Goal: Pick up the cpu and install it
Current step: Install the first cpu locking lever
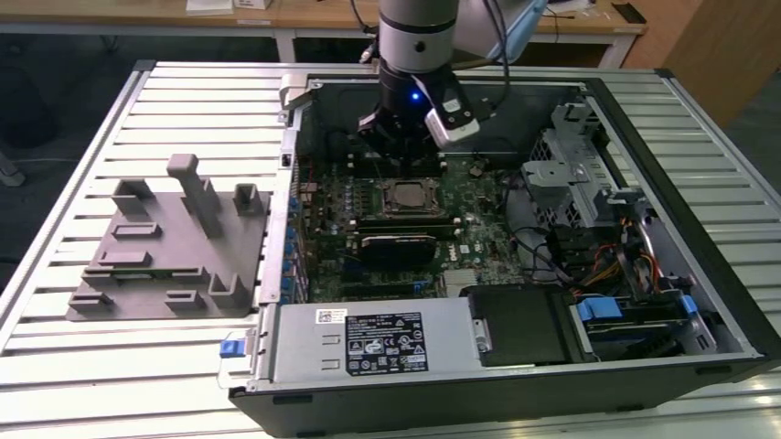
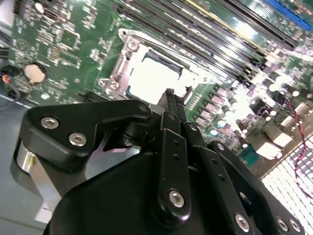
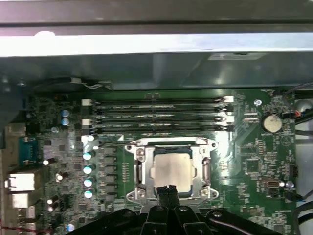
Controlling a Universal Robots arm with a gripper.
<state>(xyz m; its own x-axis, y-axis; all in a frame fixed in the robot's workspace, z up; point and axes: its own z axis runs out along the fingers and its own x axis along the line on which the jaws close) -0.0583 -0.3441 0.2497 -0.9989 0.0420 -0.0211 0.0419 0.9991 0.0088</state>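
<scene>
Framing the cpu, the socket neighbours memory slots.

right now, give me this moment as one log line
claw: shut, empty | cpu: in socket | position: claw tips over cpu edge

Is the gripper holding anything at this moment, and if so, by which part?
Nothing is held. The gripper is shut with nothing between its fingertips, and the cpu lies flat in the socket.
</scene>
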